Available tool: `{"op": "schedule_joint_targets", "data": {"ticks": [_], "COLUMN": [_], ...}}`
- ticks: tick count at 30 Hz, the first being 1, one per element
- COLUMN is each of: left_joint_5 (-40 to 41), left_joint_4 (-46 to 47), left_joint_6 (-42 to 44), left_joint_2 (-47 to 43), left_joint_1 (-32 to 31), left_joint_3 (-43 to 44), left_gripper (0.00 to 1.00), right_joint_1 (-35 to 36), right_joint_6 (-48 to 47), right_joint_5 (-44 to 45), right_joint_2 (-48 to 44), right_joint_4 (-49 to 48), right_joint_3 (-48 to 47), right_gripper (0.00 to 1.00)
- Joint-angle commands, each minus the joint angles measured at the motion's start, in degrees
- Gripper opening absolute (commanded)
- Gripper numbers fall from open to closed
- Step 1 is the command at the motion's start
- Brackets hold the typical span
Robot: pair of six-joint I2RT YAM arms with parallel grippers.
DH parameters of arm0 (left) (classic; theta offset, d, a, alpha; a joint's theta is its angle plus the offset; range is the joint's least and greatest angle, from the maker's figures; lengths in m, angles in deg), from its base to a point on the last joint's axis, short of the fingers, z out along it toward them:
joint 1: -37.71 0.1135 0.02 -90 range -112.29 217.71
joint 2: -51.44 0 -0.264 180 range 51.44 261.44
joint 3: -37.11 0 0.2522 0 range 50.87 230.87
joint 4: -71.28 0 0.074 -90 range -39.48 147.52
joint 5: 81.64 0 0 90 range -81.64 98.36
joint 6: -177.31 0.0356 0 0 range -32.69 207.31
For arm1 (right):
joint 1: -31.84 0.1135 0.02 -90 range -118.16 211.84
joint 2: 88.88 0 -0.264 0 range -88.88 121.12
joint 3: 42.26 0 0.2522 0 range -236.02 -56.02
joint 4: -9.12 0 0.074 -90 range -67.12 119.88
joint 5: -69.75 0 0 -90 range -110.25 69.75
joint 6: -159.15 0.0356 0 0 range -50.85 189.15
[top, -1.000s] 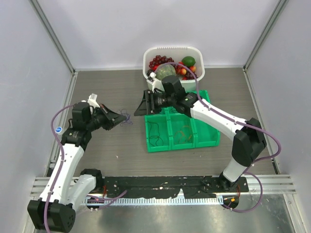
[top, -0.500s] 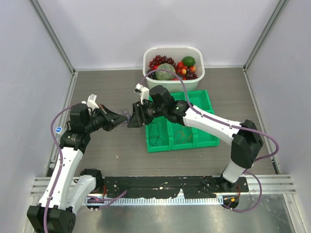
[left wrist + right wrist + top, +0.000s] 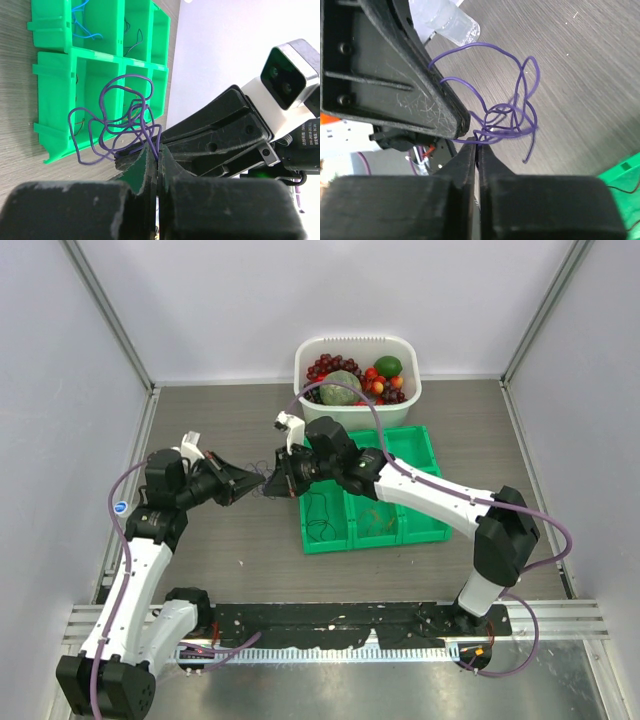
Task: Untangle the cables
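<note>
A thin purple cable [image 3: 265, 480] hangs in a loose tangle between my two grippers, just left of the green bin tray [image 3: 425, 530]. My left gripper [image 3: 257, 483] is shut on a strand of it [image 3: 120, 117], which runs into the closed tips [image 3: 158, 150]. Facing it tip to tip, my right gripper [image 3: 272, 485] has its jaws pressed together on another strand [image 3: 512, 117] at its tips [image 3: 476, 145]. A black cable [image 3: 318, 512] and an orange one [image 3: 378, 512] lie in tray compartments; a blue cable [image 3: 82, 22] lies in another.
A white basket [image 3: 408, 350] of fruit stands behind the green tray [image 3: 55, 70]. Grey walls close in the table on the left, right and back. The right arm's mauve hose arcs above the tray.
My right arm swung left from over the tray to meet the left gripper, and its jaws closed on the purple cable. The left gripper kept its hold and barely moved.
</note>
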Motion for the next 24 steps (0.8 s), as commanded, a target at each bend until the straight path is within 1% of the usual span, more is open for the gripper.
{"op": "schedule_joint_targets", "data": {"ticks": [1,4,6,9,11,14,15,16,17,20,24], "left_joint_5": [0.16,4.29,7.54,12.63,15.28,17.13,17.48,17.66,18.01,20.11,25.12], "left_joint_4": [1.48,-4.58,-8.89,-13.2,-14.7,-15.06,-14.97,-14.97,-15.32,-16.29,-20.41], "left_joint_6": [0.77,5.51,8.68,11.32,11.59,11.33,11.24,11.24,11.24,11.42,12.99], "left_joint_2": [0.39,1.54,2.15,2.51,2.24,1.72,1.63,1.71,1.89,1.89,1.45], "left_joint_1": [0.0,0.0,0.0,0.0,-0.08,0.09,0.0,-0.08,0.0,0.09,0.09], "left_joint_3": [2.17,6.38,10.07,12.81,13.34,12.99,12.9,13.08,13.08,13.69,16.24], "left_gripper": [0.0,0.0,0.0,0.0,0.01,0.05,0.05,0.01,0.0,0.0,0.0], "right_joint_1": [0.55,0.63,0.81,1.16,1.42,1.86,1.78,1.86,1.87,1.95,1.95], "right_joint_6": [-2.14,-3.81,-4.52,-5.31,-5.84,-6.28,-6.37,-6.45,-6.72,-7.16,-8.56], "right_joint_5": [4.42,5.3,6.01,6.45,6.8,6.97,6.98,7.15,7.15,8.11,10.05], "right_joint_2": [-1.67,-2.73,-4.39,-7.47,-8.97,-10.9,-11.08,-11.69,-12.04,-12.83,-13.72], "right_joint_4": [-1.79,0.5,0.77,1.29,2.17,3.58,3.67,4.02,4.28,5.86,7.8], "right_joint_3": [-0.85,-0.07,2.39,3.98,4.42,4.68,4.77,4.95,4.86,4.42,4.51], "right_gripper": [0.01,0.01,0.01,0.01,0.01,0.01,0.01,0.01,0.01,0.01,0.01]}}
